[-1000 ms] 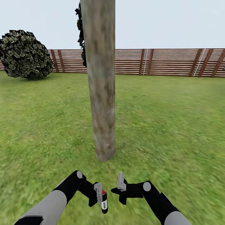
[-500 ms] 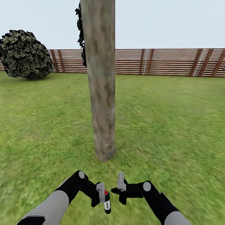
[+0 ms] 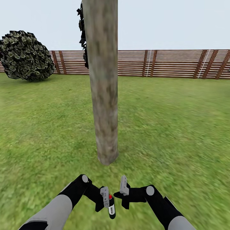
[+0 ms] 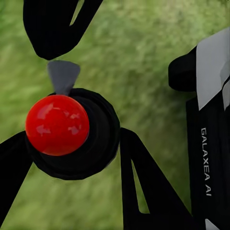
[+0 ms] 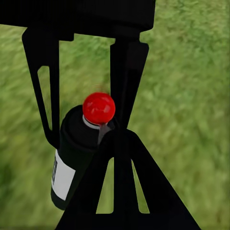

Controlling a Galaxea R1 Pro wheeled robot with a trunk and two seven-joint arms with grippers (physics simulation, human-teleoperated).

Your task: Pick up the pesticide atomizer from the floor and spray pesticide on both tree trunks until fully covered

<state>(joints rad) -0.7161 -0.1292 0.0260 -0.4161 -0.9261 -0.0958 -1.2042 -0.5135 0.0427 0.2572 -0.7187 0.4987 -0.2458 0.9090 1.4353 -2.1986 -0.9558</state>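
Note:
The tree trunk, thick and mottled grey-brown, rises from the lawn just ahead of my arms. My left gripper is shut on the pesticide atomizer, a small black bottle with a white label and a red round cap, held low over the grass short of the trunk's base. In the left wrist view the atomizer sits between the black fingers of the left gripper. My right gripper is shut on nothing, close beside the atomizer; its fingers meet at the tips.
A reddish-brown slat fence closes the lawn far behind. A dark round bush stands at the far left. Dark foliage shows behind the trunk's left edge. Open grass spreads on both sides.
My left gripper with the atomizer has shifted a little to the right, nearer the right gripper. The right arm and the view have stayed still.

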